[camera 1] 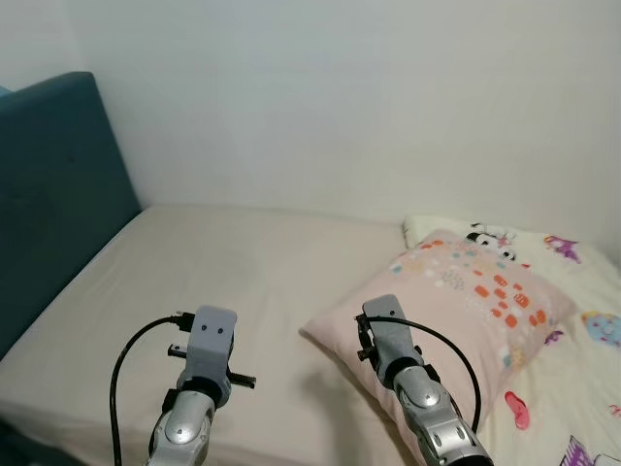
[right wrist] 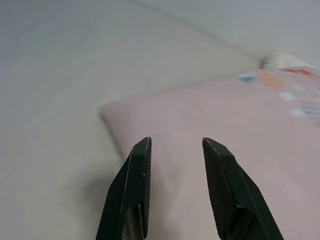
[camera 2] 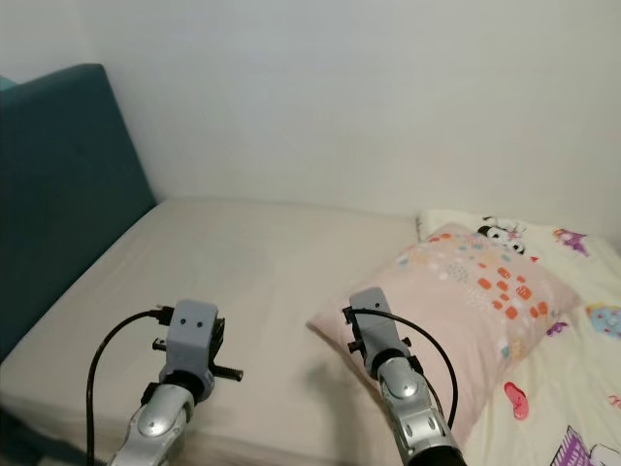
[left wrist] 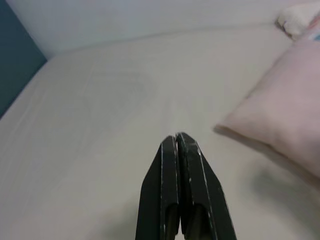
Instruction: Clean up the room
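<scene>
From the head camera, a pink pillow (camera 1: 456, 306) with orange spots lies on the right side of a beige bed (camera 1: 223, 282), partly over a patterned blanket (camera 1: 582, 320), with a teal headboard (camera 1: 49, 194) on the left and a white wall (camera 1: 340, 97) behind. In the left wrist view the left gripper (left wrist: 177, 142) hangs over bare sheet with its fingers pressed together, the pillow off to one side. In the right wrist view the right gripper (right wrist: 175, 145) hovers just above the pillow's near corner, fingers apart and holding nothing.
</scene>
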Robot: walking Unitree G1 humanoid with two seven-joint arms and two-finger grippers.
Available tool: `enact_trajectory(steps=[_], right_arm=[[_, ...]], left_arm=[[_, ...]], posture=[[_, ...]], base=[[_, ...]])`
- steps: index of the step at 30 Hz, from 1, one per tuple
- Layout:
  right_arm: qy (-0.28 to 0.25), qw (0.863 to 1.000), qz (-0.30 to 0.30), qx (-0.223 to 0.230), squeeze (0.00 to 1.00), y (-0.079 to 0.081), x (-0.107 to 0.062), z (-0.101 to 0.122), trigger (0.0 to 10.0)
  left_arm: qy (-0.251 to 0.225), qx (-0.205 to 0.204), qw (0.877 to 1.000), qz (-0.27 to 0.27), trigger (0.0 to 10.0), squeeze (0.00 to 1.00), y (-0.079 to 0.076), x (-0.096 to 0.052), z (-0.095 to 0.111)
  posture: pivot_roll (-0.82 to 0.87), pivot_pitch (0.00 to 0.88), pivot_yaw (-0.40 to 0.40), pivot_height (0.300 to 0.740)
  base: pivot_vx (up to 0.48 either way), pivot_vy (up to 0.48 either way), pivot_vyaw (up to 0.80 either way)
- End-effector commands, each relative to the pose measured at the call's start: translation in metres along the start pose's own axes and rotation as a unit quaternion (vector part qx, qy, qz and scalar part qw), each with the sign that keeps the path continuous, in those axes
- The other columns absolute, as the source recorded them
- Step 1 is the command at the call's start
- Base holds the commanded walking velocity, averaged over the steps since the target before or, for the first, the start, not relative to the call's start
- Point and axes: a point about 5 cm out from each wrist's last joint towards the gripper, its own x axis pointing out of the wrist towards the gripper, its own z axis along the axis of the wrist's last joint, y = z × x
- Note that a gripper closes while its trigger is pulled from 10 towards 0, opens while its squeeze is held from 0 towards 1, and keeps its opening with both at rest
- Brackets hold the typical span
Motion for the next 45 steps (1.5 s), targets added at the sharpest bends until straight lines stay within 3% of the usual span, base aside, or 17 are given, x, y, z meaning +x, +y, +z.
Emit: enact_trajectory(steps=[1, 11, 34, 45], right_arm=[[-0.001, 1.0, -0.001, 0.005, 0.0, -0.0004, 0.0005, 0.0008, 10.0], [-0.001, 1.0, -0.002, 0.005, 0.0, -0.0011, 0.0002, 0.001, 10.0], [0.008, 0.999, -0.022, 0.029, 0.0, -0.0036, 0.0007, -0.0014, 10.0], [0.008, 0.999, -0.024, 0.043, 0.0, -0.0034, -0.0008, -0.0011, 10.0]], left_arm=[[0.006, -0.012, 1.0, -0.003, 10.0, 0.0, -0.0003, 0.0016, -0.0009], [0.012, -0.014, 1.0, -0.005, 10.0, 0.0, -0.002, 0.0021, -0.0024], [0.016, 0.011, 1.0, -0.006, 10.0, 0.0, -0.0004, 0.0, -0.0055], [0.016, 0.008, 1.0, -0.01, 10.0, 0.0, 0.0005, 0.0004, -0.0062]], posture=[[-0.04, 0.0, -0.015, 0.74], [-0.04, 0.0, -0.017, 0.74], [-0.03, 0.0, -0.017, 0.74], [-0.04, 0.0, -0.01, 0.69]], base=[[0.0, 0.0, 0.0], [0.0, 0.43, 0.0], [0.0, 0.0, 0.0], [0.0, 0.0, 0.0]])
